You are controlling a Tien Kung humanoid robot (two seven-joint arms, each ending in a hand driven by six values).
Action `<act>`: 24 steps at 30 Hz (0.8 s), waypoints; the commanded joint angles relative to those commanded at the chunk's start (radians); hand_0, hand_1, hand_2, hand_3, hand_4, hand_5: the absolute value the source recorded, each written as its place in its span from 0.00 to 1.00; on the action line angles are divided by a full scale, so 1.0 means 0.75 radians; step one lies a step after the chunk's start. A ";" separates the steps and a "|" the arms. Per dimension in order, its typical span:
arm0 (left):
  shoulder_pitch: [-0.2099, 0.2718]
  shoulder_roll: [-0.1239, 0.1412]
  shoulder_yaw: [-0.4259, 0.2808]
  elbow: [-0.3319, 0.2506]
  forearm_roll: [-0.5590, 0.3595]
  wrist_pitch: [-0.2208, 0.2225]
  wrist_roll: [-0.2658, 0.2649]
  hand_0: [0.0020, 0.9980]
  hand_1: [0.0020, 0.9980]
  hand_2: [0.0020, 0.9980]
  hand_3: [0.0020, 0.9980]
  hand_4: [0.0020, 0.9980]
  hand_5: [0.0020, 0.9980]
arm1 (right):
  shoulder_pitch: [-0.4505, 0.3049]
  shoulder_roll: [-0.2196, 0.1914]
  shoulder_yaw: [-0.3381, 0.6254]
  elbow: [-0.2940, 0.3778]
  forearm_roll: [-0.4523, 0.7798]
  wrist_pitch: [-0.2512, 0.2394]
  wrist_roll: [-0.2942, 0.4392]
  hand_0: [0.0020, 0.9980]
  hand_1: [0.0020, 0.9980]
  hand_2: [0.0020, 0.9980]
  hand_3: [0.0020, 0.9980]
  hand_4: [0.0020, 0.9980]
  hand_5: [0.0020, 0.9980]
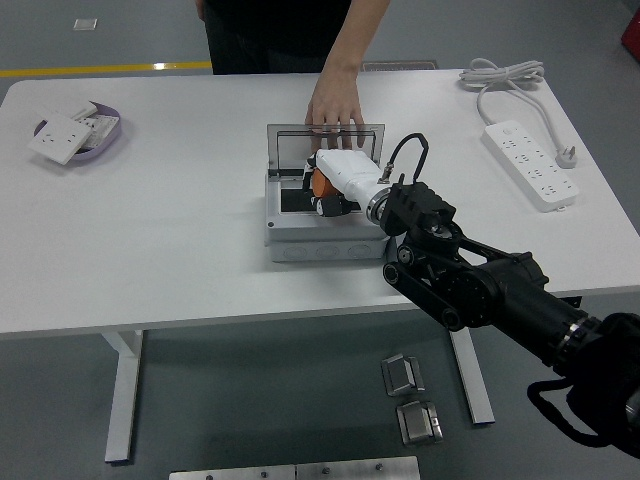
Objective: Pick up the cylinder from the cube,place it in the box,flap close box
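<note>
We are holding the orange cylinder [320,184] in our right hand [335,180] over the open box [325,225] at frame centre; releasing and closing the lid [290,147] are remaining.

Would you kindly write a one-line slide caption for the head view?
Right hand lowers the orange cylinder into the open grey box while a person's hand holds its lid.

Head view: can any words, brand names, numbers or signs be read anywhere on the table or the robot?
None can be read.
Power strip: any markings too small to read.
White switch plates in the purple tray: no legible print.
Grey box: no label visible.
Right hand: no legible marking.
</note>
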 joint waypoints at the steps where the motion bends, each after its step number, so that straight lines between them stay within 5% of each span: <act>1: -0.001 0.000 0.002 0.000 -0.001 0.000 0.000 0.60 0.62 0.62 0.62 0.68 0.32 | 0.002 0.000 0.000 -0.003 -0.003 0.001 0.000 0.70 0.63 0.58 0.59 0.34 0.00; 2: -0.002 0.000 0.003 0.000 -0.001 -0.001 0.000 0.60 0.62 0.62 0.62 0.69 0.32 | 0.003 0.000 -0.001 -0.007 -0.007 0.001 0.000 0.77 0.71 0.68 0.68 0.39 0.15; 7: -0.005 0.002 0.003 0.000 0.002 -0.002 -0.001 0.60 0.62 0.62 0.62 0.69 0.32 | 0.009 0.000 -0.001 -0.019 -0.013 -0.002 0.004 0.77 0.71 0.68 0.68 0.39 0.15; 8: -0.005 0.003 0.004 0.000 0.002 -0.002 -0.001 0.60 0.62 0.62 0.62 0.69 0.32 | 0.009 0.000 -0.001 -0.021 -0.014 -0.002 0.005 0.81 0.72 0.71 0.71 0.60 0.25; 24: -0.012 0.002 0.008 0.000 0.006 -0.003 -0.003 0.60 0.62 0.62 0.61 0.68 0.32 | 0.005 0.000 -0.011 -0.022 0.005 -0.020 0.027 0.82 0.72 0.72 0.71 0.67 0.30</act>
